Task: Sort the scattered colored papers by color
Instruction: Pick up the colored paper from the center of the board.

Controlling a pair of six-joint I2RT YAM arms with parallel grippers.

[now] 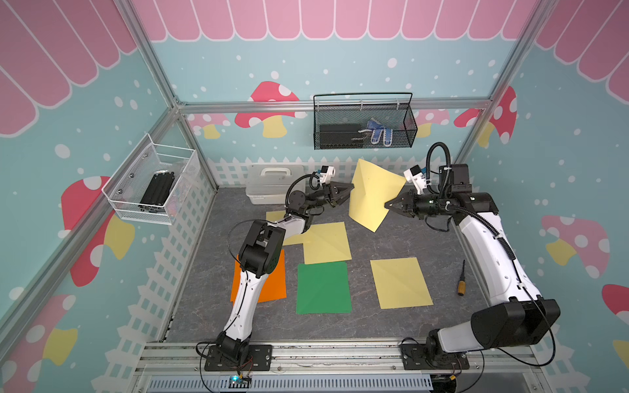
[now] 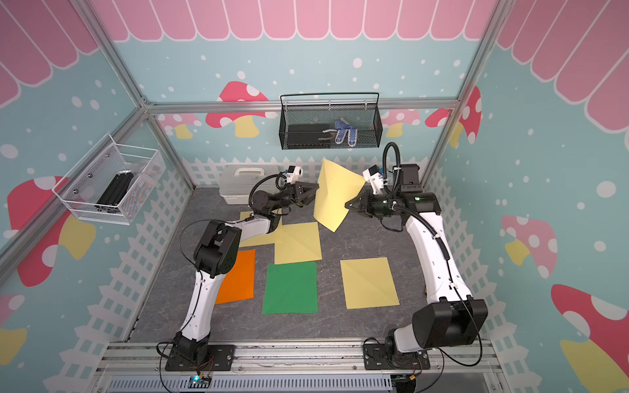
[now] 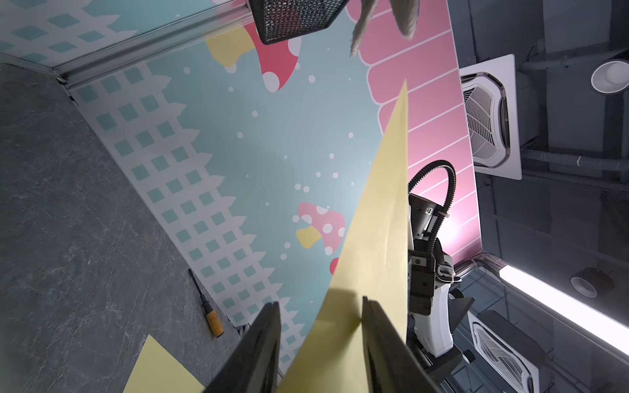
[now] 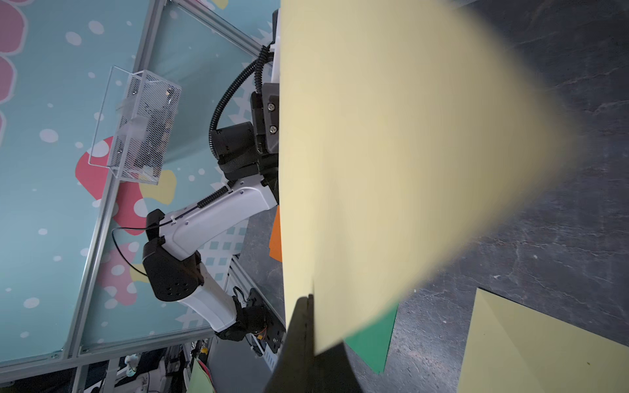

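Mid hand-over of the held yellow sheet [image 1: 372, 195], raised off the counter [image 1: 374, 326] and standing almost on edge, above and beyond the far side of the green sheet [image 1: 323, 287]. Pinched at one edge by the right gripper [image 1: 388, 205], jaws fully closed on the paper. Bracketed at the opposite edge by the left gripper [image 3: 320, 303]: jaws apart in the left wrist view, paper edge between them, touching one and clear of the other, so no grip there yet.

Probably bound for the yellow sheet [image 1: 326, 243] lying right at the green sheet's far edge. Also flat on the counter: a second yellow sheet [image 1: 400, 282] to the right of the green sheet, and the orange sheet [image 1: 274, 282] to its left, part-hidden under the left arm.

To do this well:
- Keep the right pinch firm and steady until after closing the left jaws squarely on the paper.
- Bite well in from the edge rather than at the very rim, as a guard against slipping and curling.
- Release the right side only then.
- Lower slowly and flat onto the yellow sheet beyond the green one, corners matched.
- Avoid tugging from both ends at once, for fear of a tear or a fresh crease.
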